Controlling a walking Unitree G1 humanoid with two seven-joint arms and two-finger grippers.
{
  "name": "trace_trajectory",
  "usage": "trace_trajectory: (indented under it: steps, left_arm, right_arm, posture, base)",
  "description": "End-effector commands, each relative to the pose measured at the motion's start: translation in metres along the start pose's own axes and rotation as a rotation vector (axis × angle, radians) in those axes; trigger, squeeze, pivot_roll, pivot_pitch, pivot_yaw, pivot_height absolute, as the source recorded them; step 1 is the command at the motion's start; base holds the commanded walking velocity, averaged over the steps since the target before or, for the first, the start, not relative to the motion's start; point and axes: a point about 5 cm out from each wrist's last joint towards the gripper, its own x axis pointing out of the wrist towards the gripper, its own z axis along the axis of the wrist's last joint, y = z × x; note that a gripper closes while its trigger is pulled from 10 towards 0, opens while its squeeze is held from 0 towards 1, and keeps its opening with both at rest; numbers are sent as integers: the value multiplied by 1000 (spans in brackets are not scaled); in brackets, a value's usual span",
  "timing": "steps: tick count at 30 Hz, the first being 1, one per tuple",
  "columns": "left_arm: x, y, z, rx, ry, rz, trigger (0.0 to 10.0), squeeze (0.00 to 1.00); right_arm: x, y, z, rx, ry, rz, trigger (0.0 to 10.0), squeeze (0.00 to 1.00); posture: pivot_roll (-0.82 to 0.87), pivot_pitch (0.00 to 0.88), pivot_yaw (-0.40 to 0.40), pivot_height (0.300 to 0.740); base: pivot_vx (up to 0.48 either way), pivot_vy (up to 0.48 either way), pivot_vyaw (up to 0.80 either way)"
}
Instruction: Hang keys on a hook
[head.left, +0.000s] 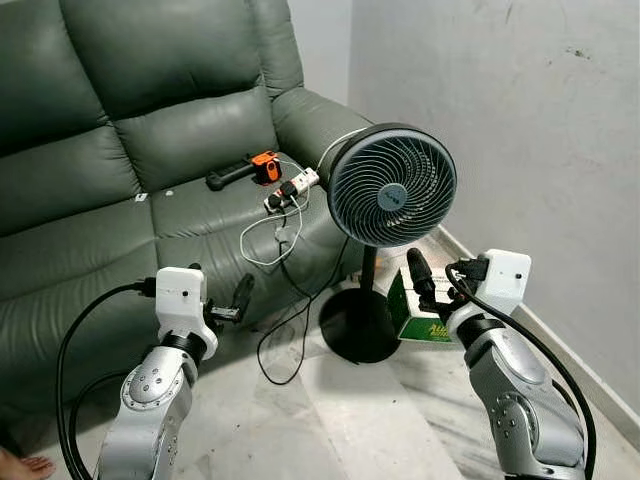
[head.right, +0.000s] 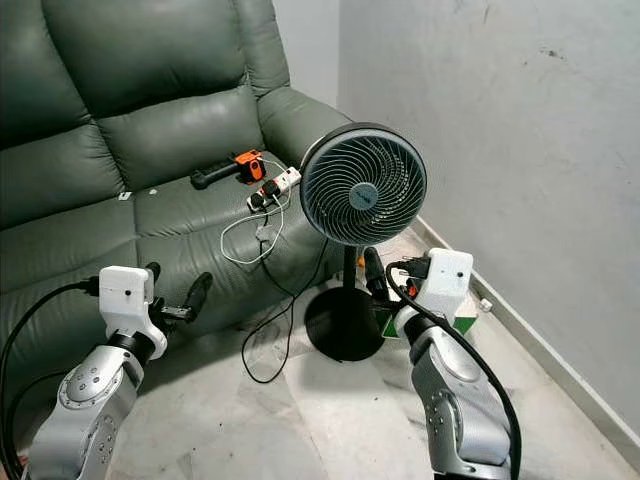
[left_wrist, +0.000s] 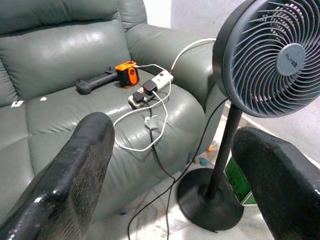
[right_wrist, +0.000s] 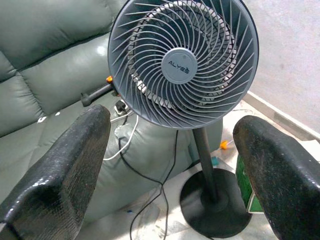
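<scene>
left gripper (left_wrist: 170, 165): held wide open, nothing gripped, raised before the green sofa (head.left: 100, 180) | right gripper (right_wrist: 175, 165): held wide open, nothing gripped, pointed at the pedestal fan (head.left: 392, 186) | keys, hook: cannot be made out | power strip (head.left: 292, 189) seen on sofa seat

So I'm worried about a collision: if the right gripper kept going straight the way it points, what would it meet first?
Probably the fan: its grille sits dead ahead between the right gripper's open fingers, though depth is hard to judge.
</scene>
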Motion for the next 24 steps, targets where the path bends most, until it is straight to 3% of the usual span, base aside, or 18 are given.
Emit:
trace_trajectory:
  steps: [1,7,11,12,17,22,24]
  left_arm:
    - [-5,6,-4,7,8,12,10000,0]
    - [-14,16,-24,-51,68,32,10000,0]
    - [-15,18,-27,-91,80,46,10000,0]
    - [-14,18,-27,-90,81,38,10000,0]
    - [-14,18,-27,-88,78,28,10000,0]
    - [-14,17,-24,-75,63,22,10000,0]
    - [-14,17,-23,-71,59,14,10000,0]
  right_arm:
    - [-2,-2,-6,8,20,-13,10000,0]
    - [-16,-19,-14,-115,45,-43,10000,0]
    - [-21,-27,-16,-188,45,-55,10000,0]
    - [-23,-29,-15,-243,31,-59,10000,0]
    - [-25,-29,-12,-337,-6,-73,10000,0]
    - [-27,-31,-11,-340,-13,-102,10000,0]
    - [-26,-31,-12,-286,2,-89,10000,0]
  posture:
    - [-22,0,53,740]
    - [-29,0,56,740]
    - [-34,5,57,740]
    - [-34,9,58,740]
    - [-35,11,60,740]
    - [-35,11,60,740]
    - [-35,11,60,740]
  base:
    - [0,0,0]
    - [0,0,0]
    - [0,0,0]
    - [0,0,0]
    - [0,0,0]
    - [0,0,0]
    - [0,0,0]
